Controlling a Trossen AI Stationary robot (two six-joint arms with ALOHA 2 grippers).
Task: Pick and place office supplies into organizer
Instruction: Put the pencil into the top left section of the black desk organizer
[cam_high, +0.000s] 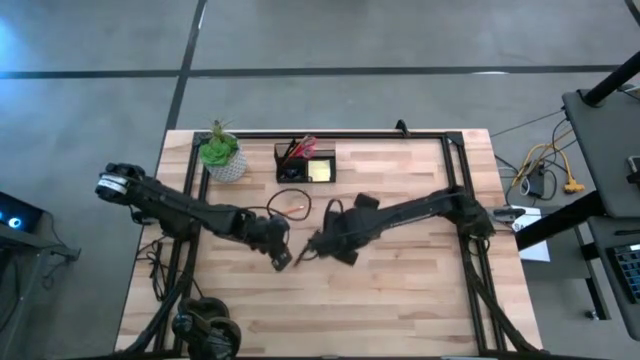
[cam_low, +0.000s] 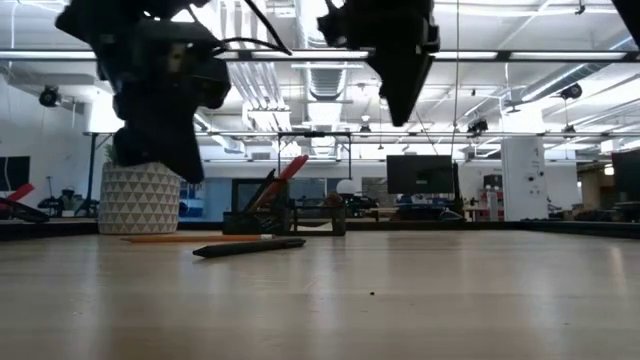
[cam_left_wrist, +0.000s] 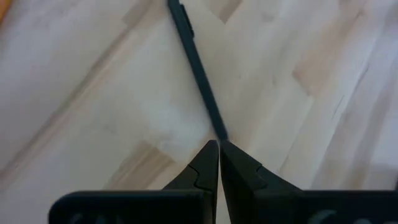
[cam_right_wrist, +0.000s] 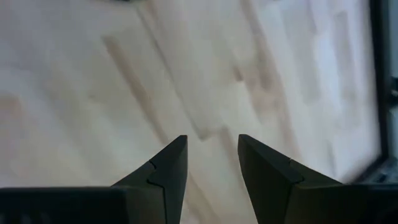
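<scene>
Looking down, you see the organizer (cam_high: 305, 163) at the table's back edge, beside the plant (cam_high: 222, 155), and both grippers meeting mid-table over a black pen (cam_high: 300, 256). From the left wrist, the left gripper (cam_left_wrist: 218, 148) is pinched shut and empty, tips well above the pen's (cam_left_wrist: 198, 65) end; from the right wrist, the right gripper (cam_right_wrist: 212, 155) is partly open over bare wood, likely waiting its turn.

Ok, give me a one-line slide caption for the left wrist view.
Left tool shut, its tips well above the bare wooden table at the near end of a black pen.
</scene>
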